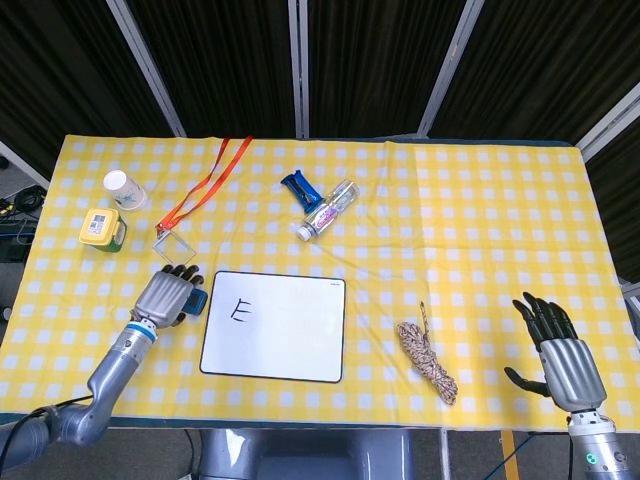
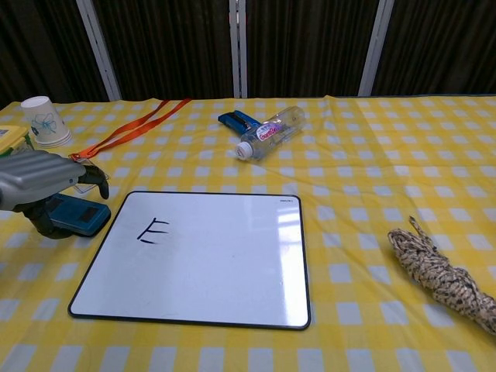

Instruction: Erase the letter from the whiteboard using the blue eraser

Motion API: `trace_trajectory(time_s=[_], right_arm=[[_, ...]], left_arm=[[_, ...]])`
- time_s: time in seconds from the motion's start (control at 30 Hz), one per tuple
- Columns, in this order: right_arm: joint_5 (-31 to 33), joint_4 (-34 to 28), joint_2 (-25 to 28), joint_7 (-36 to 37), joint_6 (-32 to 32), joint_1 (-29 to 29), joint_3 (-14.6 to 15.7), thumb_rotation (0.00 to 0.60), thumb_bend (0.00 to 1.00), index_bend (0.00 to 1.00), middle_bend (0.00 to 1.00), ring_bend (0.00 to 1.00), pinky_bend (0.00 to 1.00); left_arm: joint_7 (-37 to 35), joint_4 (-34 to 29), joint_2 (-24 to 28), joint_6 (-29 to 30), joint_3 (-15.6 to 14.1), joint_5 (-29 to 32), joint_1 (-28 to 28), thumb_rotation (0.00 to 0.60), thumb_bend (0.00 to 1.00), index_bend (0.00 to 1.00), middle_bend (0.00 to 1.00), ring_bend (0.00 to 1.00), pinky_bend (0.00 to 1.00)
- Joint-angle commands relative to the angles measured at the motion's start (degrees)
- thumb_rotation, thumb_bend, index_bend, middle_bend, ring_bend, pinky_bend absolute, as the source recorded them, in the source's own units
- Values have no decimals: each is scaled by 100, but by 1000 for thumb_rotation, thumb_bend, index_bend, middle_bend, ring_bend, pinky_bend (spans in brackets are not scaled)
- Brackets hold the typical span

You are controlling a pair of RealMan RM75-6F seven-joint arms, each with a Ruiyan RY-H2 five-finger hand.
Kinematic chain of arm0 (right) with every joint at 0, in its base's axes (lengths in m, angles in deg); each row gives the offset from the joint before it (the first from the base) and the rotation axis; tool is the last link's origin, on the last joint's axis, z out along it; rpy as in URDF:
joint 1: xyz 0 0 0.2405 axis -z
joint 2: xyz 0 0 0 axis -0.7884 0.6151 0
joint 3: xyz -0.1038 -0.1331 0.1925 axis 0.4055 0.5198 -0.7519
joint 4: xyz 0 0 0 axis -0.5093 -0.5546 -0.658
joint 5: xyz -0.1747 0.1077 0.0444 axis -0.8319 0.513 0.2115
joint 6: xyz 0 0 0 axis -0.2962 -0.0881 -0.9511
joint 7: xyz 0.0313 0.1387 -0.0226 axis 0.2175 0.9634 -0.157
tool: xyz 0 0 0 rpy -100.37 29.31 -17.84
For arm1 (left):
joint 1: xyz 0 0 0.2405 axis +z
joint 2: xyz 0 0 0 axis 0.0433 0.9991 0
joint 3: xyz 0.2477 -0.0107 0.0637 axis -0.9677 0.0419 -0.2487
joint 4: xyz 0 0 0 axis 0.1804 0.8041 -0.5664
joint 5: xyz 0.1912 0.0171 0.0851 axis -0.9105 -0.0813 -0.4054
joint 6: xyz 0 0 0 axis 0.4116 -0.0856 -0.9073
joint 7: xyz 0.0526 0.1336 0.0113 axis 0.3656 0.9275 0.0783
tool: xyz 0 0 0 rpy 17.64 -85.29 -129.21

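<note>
A whiteboard [image 1: 274,325] is shown lying flat on the counter [image 1: 470,230], which is covered by a yellow-and-white checked cloth; the letter "E" [image 1: 240,313] is seen written near the board's left edge. The blue eraser [image 2: 74,214] is located just beside the whiteboard's left edge, resting on the cloth, and is largely covered in the head view by the left hand [image 1: 168,295]. That hand is lowered over the eraser with its fingers [image 2: 97,177] curved across the top and the thumb set at the near side; whether a firm grasp has been made cannot be told from either view. The right hand [image 1: 558,352] is held well to the right of the whiteboard, near the counter's front right corner, with fingers spread and nothing in it. A coiled rope [image 1: 428,360] is placed to the right of the whiteboard. Behind the whiteboard, a plastic bottle [image 1: 329,209] lies on its side, touching a blue clip-like object [image 1: 297,185]. An orange lanyard [image 1: 205,188] with a clear badge holder [image 1: 174,248] is laid behind the board's left corner, and a paper cup [image 1: 123,188] and a yellow-lidded green jar [image 1: 101,228] are set farther left.
</note>
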Motion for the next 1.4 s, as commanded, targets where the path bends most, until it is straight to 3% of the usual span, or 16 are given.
trace_trajectory(time_s=[0.03,0.13,0.2,0.27,0.43,0.7,0.87,1.4], right_arm=[[2,0,-1,-8,7,2,-4,600,72,10,0,0,0],[-7,-10,5,3,40,10,-12,600,72,9,0,0,0],[-6,-13,12,15,40,12,-11,600,72,9,0,0,0],[11,-21,27,39,56,18,-25,600,72,10,0,0,0],[18,-33,61,104,104,31,-50,600,72,9,0,0,0],[-25,-29,37,60,103,28,-32,600,72,10,0,0,0],[-26,-31,27,46,131,39,-40,600,72,10,0,0,0],[-33,-2,31,140,143,40,-48,600,72,13,0,0,0]], left_arm=[[24,45,-54,-5,-35,41,-32,600,305,297,169,202,252],[38,95,-119,39,-76,54,-58,600,315,341,206,235,279],[37,123,-152,54,-91,74,-68,600,361,447,306,320,348],[6,158,-225,164,-78,74,-58,600,443,613,464,453,455],[-433,293,-467,915,-106,-569,76,600,545,761,595,564,546],[-1652,364,-522,2023,-170,-1838,155,600,567,788,617,591,568],[-2235,782,-1021,2623,-251,-2473,127,600,568,789,620,602,579],[-2770,1773,-2320,2381,-545,-2816,-102,600,567,790,620,602,579]])
